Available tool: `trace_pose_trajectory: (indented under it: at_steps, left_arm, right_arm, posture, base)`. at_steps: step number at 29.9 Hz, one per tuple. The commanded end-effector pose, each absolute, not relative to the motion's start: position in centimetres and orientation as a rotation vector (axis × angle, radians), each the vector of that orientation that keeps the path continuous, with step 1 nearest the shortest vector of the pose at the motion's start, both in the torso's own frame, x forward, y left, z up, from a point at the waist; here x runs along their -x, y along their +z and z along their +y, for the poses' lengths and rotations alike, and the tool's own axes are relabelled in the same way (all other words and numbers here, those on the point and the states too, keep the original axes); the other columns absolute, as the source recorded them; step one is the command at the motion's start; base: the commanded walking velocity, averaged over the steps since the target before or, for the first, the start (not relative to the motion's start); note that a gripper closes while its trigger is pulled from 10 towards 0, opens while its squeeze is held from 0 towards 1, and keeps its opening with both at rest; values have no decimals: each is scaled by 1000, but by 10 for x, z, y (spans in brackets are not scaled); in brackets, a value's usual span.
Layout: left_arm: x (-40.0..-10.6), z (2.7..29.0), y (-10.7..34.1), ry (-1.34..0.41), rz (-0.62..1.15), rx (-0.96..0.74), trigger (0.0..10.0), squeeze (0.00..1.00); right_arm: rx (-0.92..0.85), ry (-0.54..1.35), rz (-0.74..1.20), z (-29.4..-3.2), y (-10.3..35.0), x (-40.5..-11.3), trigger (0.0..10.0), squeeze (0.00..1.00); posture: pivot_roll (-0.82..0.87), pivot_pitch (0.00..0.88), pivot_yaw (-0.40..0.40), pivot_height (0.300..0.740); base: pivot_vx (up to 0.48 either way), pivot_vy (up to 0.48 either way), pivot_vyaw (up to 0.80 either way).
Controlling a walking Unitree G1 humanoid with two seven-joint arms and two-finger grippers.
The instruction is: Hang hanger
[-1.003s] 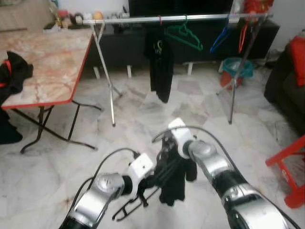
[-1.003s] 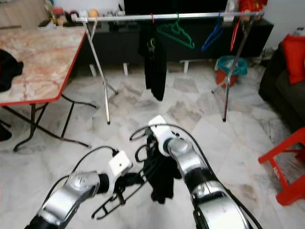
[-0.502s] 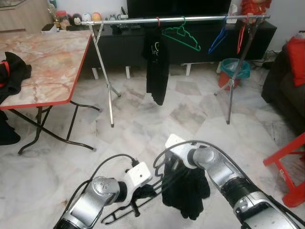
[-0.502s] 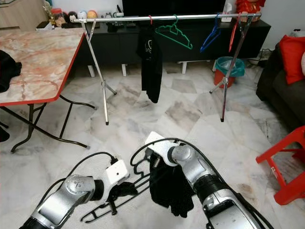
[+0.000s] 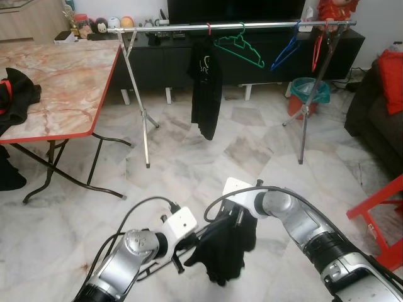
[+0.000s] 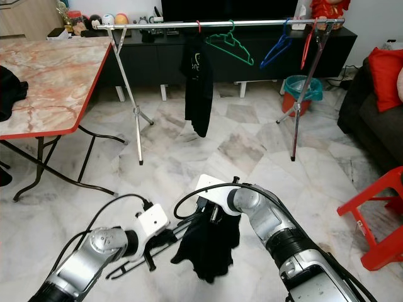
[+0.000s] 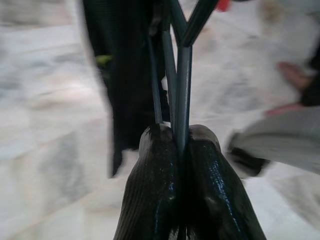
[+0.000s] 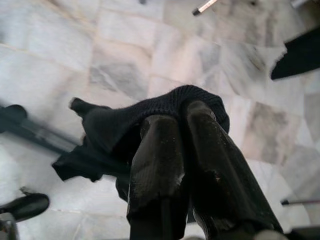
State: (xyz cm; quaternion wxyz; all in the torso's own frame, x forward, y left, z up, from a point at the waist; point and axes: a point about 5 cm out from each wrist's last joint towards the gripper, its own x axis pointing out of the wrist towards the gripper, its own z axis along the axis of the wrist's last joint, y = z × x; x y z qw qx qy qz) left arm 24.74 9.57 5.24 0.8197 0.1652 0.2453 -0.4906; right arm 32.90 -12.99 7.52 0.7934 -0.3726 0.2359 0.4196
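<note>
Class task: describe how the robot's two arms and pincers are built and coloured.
Both arms are silver metal with black joint bands. Each wrist carries a white box fed by looping black cables. The left pincer and right pincer each have two long, glossy black fingers.

A pale marble-tiled floor (image 5: 189,163) with grey veining spreads across the room. On the left stands a folding counter with a pink marbled top and red edge (image 5: 69,82). A long black low cabinet (image 5: 252,56) runs along the white far wall, a dark sofa with a red cushion (image 5: 384,94) sits at right, near a red plastic stool (image 5: 384,217)
</note>
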Motion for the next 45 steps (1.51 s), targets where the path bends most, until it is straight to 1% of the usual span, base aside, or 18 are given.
trace_pose_trajectory:
  at_steps: [1,4,6,11,13,15,19,21,24,28,31,36,38,39,41,42,43,45]
  left_arm:
    - [-245,90,63,-1108,470,-316,10000,0]
    - [-238,86,65,-1182,475,-283,10000,0]
    - [-237,86,65,-1195,476,-279,10000,0]
    - [-236,84,66,-1230,446,-281,10000,0]
    - [-236,84,67,-1224,432,-281,10000,0]
    - [-239,84,68,-1192,419,-295,10000,0]
    - [-263,89,72,-974,321,-347,10000,0]
    - [-275,93,76,-862,294,-318,10000,0]
    - [-280,93,84,-821,237,-292,10000,0]
    - [-281,93,84,-804,220,-285,10000,0]
    - [-282,92,83,-786,205,-292,10000,0]
    - [-285,95,85,-723,175,-247,10000,0]
    - [-288,97,89,-696,149,-227,10000,0]
    - [-292,99,94,-659,124,-191,10000,0]
    - [-293,99,96,-648,116,-178,10000,0]
    - [-296,99,98,-631,110,-166,10000,0]
    - [-296,99,98,-631,110,-166,10000,0]
    - [-297,98,99,-623,102,-157,10000,0]
  right_arm:
    - [778,957,453,-122,84,-327,10000,0]
    - [741,1043,416,-114,88,-321,10000,0]
    - [740,1058,415,-113,88,-320,10000,0]
    - [722,1233,374,-104,89,-303,10000,0]
    - [722,1249,372,-104,90,-301,10000,0]
    - [714,1271,363,-104,91,-298,10000,0]
    - [689,1374,316,-101,96,-287,10000,0]
    - [659,1407,319,-101,97,-282,10000,0]
    - [652,1440,331,-105,97,-278,10000,0]
    - [639,1475,325,-108,99,-273,10000,0]
    - [624,1467,323,-111,101,-273,10000,0]
    - [615,1383,343,-125,102,-280,10000,0]
    - [640,1311,365,-132,100,-286,10000,0]
    - [676,1238,371,-136,98,-293,10000,0]
    - [685,1217,373,-138,97,-295,10000,0]
    - [662,1138,337,-134,101,-304,10000,0]
    - [662,1138,337,-134,101,-304,10000,0]
    - [597,1128,299,-124,107,-307,10000,0]
  posture:
    - [-27,0,-10,740]
    - [-25,0,-10,740]
    - [-26,0,-9,740]
    - [-27,0,-8,740]
    - [-26,0,-8,740]
    - [-28,0,-8,740]
    - [-28,0,-8,740]
    - [-28,0,-10,740]
    - [-24,0,-11,740]
    - [-27,0,-10,740]
    - [-26,0,-11,740]
    - [-25,0,-12,740]
    - [-28,0,-11,740]
    - [-28,0,-11,740]
    - [-28,0,-11,740]
    - [-29,0,-11,740]
    - [-29,0,-11,740]
    - [-30,0,-10,740]
  base:
    - [0,0,0]
    - [0,0,0]
    - [0,0,0]
    - [0,0,0]
    - [0,0,0]
    - [0,0,0]
    - [0,0,0]
    - [0,0,0]
    - [0,0,0]
    - [0,0,0]
    - [0,0,0]
    - [0,0,0]
    - [0,0,0]
    - [0,0,0]
    - [0,0,0]
    - [0,0,0]
    - [0,0,0]
    - [0,0,0]
